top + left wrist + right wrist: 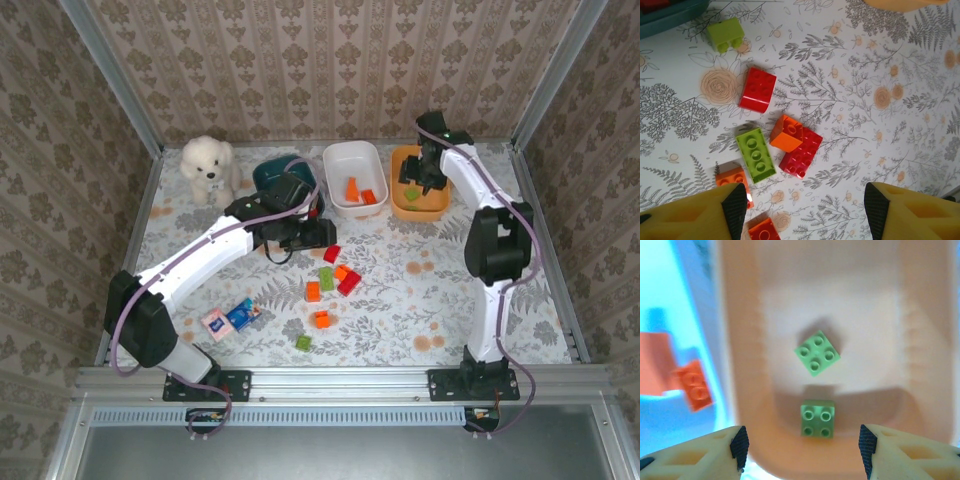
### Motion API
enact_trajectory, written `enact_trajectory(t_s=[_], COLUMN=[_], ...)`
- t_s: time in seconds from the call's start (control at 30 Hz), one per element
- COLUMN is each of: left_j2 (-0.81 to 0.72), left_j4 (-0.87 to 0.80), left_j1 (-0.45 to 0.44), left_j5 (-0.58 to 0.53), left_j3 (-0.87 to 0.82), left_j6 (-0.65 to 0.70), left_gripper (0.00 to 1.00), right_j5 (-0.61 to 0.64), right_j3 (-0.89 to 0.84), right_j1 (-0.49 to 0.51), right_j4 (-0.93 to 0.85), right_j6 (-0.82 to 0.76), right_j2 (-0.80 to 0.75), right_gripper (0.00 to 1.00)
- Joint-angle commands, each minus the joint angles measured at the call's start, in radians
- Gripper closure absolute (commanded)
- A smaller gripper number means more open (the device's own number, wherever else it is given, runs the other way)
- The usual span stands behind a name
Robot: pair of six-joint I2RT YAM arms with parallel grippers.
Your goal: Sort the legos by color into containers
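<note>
The overhead view takes in the whole table (450, 300). Three bins stand in a row at the far edge: the teal bin (270, 170), partly under the left arm (200, 255); the white bin (352, 160) in the middle, with orange bricks (352, 188) inside; and the orange bin (420, 212) on the right. A loose cluster of bricks (326, 280) lies on the table in front of the white bin. A plush dog (208, 165) sits at the far left, and a flat packet (230, 320) lies near the left arm's base.

The left wrist view shows that cluster up close. A red brick (801, 152) touches an orange brick (786, 133), a green brick (756, 154) lies just beside them, and another red brick (757, 89) lies a little apart. A lone green brick (726, 34) lies near the teal bin's corner.

The right wrist view looks into the orange bin, where two light green bricks (817, 352) lie apart on the floor.

The left arm stretches low and forward. The left gripper (805, 210) hangs over the cluster, its fingers spread wide. The right arm (495, 240) rises upright, then bends toward the far edge. The right gripper (803, 447) points down over the orange bin, fingers also spread wide.
</note>
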Motion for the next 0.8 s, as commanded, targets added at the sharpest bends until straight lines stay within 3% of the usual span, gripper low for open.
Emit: enact_trajectory(t_s=[0.0,0.3,0.57,0.77], left_j2=[-0.045,-0.091,-0.029,0.103], left_j4=[-0.066,-0.128,-0.136,-0.135], left_j1=[-0.004,-0.003,-0.048,-0.129], left_j5=[-0.028,-0.047,0.016,-0.025], left_j3=[0.017,0.013,0.006,0.033], left_j6=[0.034,0.124,0.271,0.32], left_gripper=[0.34,0.34,0.37,0.38], right_j5=[0.049,0.025,-0.171,-0.241], right_j3=[-0.029,-0.623,-1.027,-1.24], right_j1=[0.043,0.205,0.373,0.403], right_j4=[0.077,0.47,0.451,0.367], right_j6=[-0.021,0.04,0.173,0.302], right_j2=[-0.215,-0.813,-1.264,-1.564], right_gripper=[0.37,0.33,0.29,0.24])
